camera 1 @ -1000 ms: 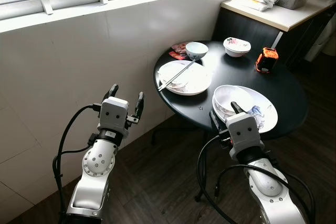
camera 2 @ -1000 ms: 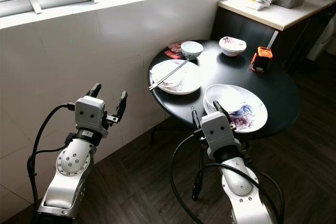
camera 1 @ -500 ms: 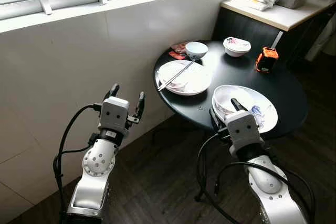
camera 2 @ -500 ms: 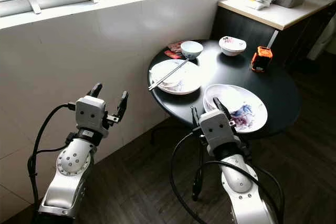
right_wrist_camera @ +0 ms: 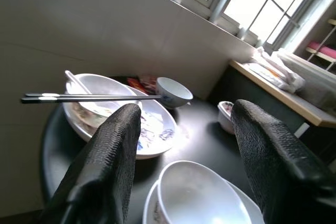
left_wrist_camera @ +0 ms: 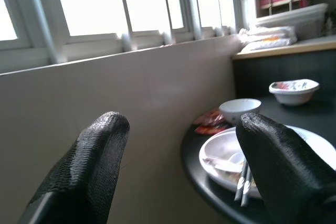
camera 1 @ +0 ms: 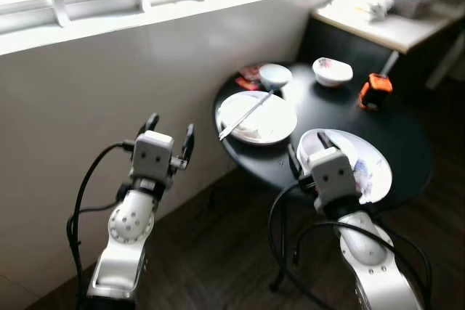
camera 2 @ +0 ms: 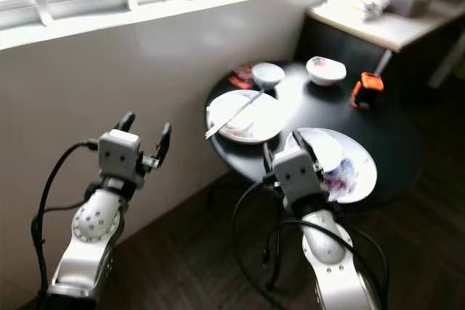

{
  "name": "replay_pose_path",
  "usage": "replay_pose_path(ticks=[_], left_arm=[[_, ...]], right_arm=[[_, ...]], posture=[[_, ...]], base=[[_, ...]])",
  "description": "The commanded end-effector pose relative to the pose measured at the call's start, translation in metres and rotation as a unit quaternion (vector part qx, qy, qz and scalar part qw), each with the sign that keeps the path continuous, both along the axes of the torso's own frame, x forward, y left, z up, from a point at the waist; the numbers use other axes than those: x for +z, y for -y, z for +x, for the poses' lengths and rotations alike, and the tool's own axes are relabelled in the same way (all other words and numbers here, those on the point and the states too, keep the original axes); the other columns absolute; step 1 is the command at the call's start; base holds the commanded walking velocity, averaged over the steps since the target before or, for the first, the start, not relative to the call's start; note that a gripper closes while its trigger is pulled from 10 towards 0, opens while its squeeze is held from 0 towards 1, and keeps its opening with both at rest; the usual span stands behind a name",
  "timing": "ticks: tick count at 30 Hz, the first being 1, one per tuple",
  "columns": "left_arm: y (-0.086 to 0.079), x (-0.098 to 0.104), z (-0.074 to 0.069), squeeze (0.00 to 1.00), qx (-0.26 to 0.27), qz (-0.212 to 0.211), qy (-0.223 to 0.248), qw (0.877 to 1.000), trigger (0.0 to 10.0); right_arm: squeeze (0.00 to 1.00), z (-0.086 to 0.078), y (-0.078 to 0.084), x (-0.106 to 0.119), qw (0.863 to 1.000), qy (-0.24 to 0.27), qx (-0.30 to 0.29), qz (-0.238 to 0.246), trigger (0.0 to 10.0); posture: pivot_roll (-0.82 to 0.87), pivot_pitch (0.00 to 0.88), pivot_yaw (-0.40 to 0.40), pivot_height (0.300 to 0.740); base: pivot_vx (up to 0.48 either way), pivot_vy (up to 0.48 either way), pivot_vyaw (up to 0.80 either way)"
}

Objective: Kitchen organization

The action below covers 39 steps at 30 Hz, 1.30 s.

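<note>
we are holding our right gripper [camera 1: 308, 154] spread wide at the round table [camera 1: 407, 117] edge, just before the white bowl [right_wrist_camera: 202, 195] sitting on a plate [camera 1: 379, 172]. left gripper [camera 1: 168, 132] is spread too. the bowl is looking rigid, smooth, breakable; we are planning to pinch its rim.

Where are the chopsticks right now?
In the left eye view the chopsticks lie across the plate on the round black table's window side, just before the small white bowl.
</note>
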<state>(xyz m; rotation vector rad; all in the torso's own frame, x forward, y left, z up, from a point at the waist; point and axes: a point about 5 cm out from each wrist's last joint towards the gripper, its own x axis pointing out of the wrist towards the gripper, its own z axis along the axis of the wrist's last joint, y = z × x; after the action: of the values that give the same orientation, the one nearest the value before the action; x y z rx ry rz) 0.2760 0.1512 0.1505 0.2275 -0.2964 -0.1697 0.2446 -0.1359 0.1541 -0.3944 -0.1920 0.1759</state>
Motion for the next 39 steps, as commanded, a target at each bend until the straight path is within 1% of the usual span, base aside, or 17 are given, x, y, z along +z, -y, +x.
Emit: replay_pose_path(ticks=[1,6,8,11,14,16,17,18,20,22,23,24,26,30,31,35,39], left_arm=[[0.007,0.002,0.000,0.00,-0.014,-0.002,0.005,1.000,10.0],[0.007,0.002,0.000,0.00,-0.014,-0.002,0.006,1.000,10.0],[0.008,0.003,-0.001,0.00,-0.014,-0.005,0.011,1.000,10.0],[0.008,0.001,0.000,0.00,-0.012,-0.002,0.002,1.000,10.0],[0.009,0.000,0.000,0.00,-0.012,0.001,-0.001,1.000,10.0],[0.008,-0.001,0.000,0.00,-0.011,0.002,-0.002,1.000,10.0],[0.008,-0.001,0.000,0.00,-0.011,0.002,-0.002,1.000,10.0],[0.008,-0.001,0.000,0.00,-0.011,0.002,-0.003,1.000,10.0],[0.008,-0.002,0.001,0.00,-0.010,0.004,-0.005,1.000,10.0],[0.008,-0.004,0.001,0.00,-0.010,0.005,-0.008,1.000,10.0],[0.009,-0.004,0.001,0.00,-0.010,0.006,-0.009,1.000,10.0],[0.009,-0.005,0.001,0.00,-0.011,0.006,-0.010,1.000,10.0],[0.010,-0.005,0.001,0.00,-0.012,0.006,-0.011,1.000,10.0],[0.011,-0.005,0.001,0.00,-0.013,0.007,-0.012,1.000,10.0],[0.011,-0.006,0.002,0.00,-0.012,0.007,-0.013,1.000,10.0],[0.011,-0.006,0.002,0.00,-0.013,0.007,-0.014,1.000,10.0],[0.012,-0.007,0.002,0.00,-0.012,0.007,-0.015,1.000,10.0]], right_arm=[[0.00,0.001,0.007,-0.001,1.000,0.000,-0.014,-0.010,10.0],[0.00,0.001,0.007,-0.001,1.000,0.001,-0.015,-0.010,10.0],[0.00,0.002,0.007,0.000,1.000,0.001,-0.016,-0.010,10.0],[0.00,0.002,0.008,-0.001,1.000,-0.004,-0.016,-0.011,10.0],[0.00,0.004,0.009,-0.003,0.999,-0.030,-0.011,-0.019,10.0],[0.00,0.006,0.011,-0.008,0.997,-0.062,-0.020,-0.033,10.0],[0.00,0.006,0.011,-0.008,0.997,-0.062,-0.020,-0.033,10.0],[0.00,0.007,0.014,-0.011,0.996,-0.083,-0.027,-0.034,10.0],[0.00,0.008,0.018,-0.015,0.992,-0.116,-0.035,-0.031,10.0],[0.00,0.008,0.020,-0.020,0.987,-0.154,-0.037,-0.011,10.0],[0.28,0.007,0.020,-0.022,0.985,-0.173,-0.029,-0.005,10.0],[1.00,0.007,0.020,-0.023,0.983,-0.183,-0.026,-0.003,10.0],[1.00,0.007,0.020,-0.024,0.981,-0.195,-0.015,-0.001,10.0],[1.00,0.010,0.028,-0.033,0.967,-0.252,-0.012,-0.043,10.0],[1.00,0.015,0.035,-0.035,0.961,-0.272,-0.019,-0.054,10.0],[1.00,0.021,0.042,-0.036,0.954,-0.295,-0.024,-0.043,10.0],[1.00,0.027,0.047,-0.037,0.948,-0.314,-0.028,-0.044,10.0]], posture=[[-0.05,0.000,-0.096,0.740],[-0.06,0.000,-0.096,0.740],[-0.06,0.000,-0.096,0.740],[-0.06,0.000,-0.096,0.740],[-0.06,0.000,-0.096,0.740],[-0.06,0.000,-0.098,0.740],[-0.06,0.000,-0.098,0.740],[-0.06,0.000,-0.098,0.740],[-0.06,0.000,-0.098,0.740],[-0.07,0.000,-0.098,0.740],[-0.07,0.000,-0.097,0.740],[-0.07,0.000,-0.097,0.740],[-0.07,0.000,-0.097,0.740],[-0.07,0.000,-0.097,0.740],[-0.07,0.000,-0.098,0.740],[-0.06,0.000,-0.100,0.740],[-0.06,0.000,-0.106,0.740]], base=[[0.289,0.000,0.00],[0.271,0.000,0.00],[0.000,0.000,0.00],[0.000,0.000,0.00],[0.000,0.000,0.00],[0.000,0.000,0.00],[0.000,0.000,0.00],[0.000,0.000,0.00],[0.000,0.000,0.00],[0.000,0.000,0.00],[0.000,0.000,0.00],[0.000,0.000,0.00],[0.000,0.000,0.00],[0.000,0.000,0.00],[0.000,0.000,0.00],[0.000,0.000,0.00],[0.000,0.000,0.00]])
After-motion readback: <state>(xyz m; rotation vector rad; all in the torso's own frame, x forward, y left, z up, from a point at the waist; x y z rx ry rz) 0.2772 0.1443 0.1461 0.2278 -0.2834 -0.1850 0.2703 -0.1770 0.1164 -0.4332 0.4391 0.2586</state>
